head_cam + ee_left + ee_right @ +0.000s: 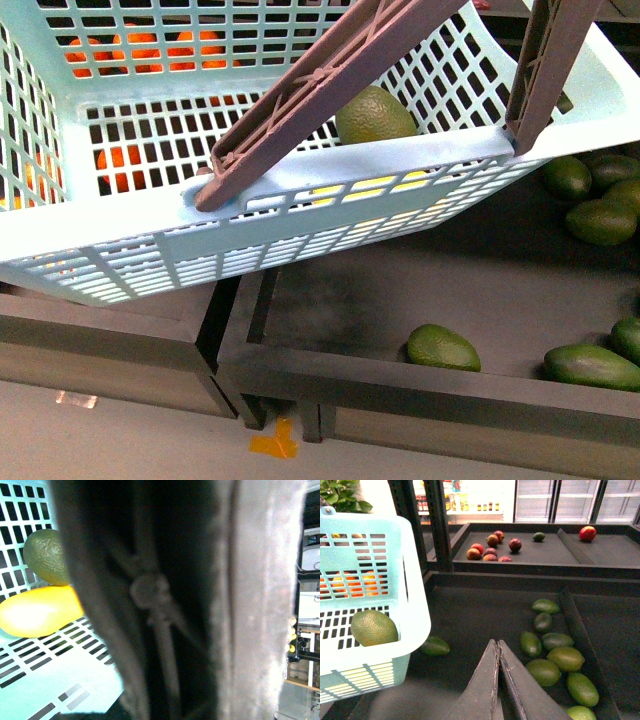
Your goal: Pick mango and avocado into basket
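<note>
The mango (37, 611) and avocado (46, 556) lie touching inside the basket (330, 190). The right gripper (498, 647) hangs clenched and empty; the left gripper's fingers cannot be told. Both fruits look bruisable, best cradled midway.

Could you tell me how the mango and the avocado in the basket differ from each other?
The mango is bright yellow and smooth; the avocado is dull green and pebbled. The mango looks longer, the avocado rounder and shorter. In the left wrist view they appear to touch. Both lie inside the basket.
</note>
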### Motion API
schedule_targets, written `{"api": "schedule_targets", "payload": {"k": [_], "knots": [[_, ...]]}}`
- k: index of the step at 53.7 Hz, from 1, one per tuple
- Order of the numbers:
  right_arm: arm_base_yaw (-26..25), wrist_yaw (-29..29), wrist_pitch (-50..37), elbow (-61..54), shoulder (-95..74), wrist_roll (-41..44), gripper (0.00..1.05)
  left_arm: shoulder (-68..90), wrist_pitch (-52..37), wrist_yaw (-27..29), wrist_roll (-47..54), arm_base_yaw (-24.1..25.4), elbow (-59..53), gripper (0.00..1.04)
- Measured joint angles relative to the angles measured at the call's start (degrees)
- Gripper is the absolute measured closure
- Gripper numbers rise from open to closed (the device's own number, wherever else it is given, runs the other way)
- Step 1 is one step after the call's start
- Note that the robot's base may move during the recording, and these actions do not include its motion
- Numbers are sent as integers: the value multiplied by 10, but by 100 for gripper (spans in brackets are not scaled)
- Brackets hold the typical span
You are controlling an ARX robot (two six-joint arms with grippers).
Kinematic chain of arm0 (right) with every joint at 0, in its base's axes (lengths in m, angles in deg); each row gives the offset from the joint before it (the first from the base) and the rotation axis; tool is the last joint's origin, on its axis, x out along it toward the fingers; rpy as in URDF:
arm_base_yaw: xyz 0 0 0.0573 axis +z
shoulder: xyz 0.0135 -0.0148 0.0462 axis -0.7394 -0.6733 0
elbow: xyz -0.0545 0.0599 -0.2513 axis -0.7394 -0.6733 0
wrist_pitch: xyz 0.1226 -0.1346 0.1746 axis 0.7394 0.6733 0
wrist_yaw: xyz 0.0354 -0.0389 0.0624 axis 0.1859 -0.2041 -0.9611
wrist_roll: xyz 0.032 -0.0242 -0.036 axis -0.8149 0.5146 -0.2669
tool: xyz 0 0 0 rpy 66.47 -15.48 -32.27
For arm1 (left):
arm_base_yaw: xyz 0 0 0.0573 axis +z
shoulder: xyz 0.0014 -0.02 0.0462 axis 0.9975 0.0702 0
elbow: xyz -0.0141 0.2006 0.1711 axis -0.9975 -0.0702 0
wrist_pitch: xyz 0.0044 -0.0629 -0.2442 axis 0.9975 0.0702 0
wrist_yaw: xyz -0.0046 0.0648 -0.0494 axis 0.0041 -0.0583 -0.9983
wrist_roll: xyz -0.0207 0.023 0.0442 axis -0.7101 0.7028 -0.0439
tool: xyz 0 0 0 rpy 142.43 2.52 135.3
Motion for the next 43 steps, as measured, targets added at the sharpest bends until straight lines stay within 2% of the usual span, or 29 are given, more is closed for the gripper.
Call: {"api": "schedule_targets", "payload": {"k": [18,21,40,43], "knots": [[0,0,78,0,81,0,103,0,0,0,0,0,0,91],[0,0,119,0,123,0,103,0,0,0,0,0,0,91],[0,0,177,0,181,0,103,0,0,0,0,0,0,91],[0,-1,242,0,229,0,103,0,0,0,0,0,0,91]]}}
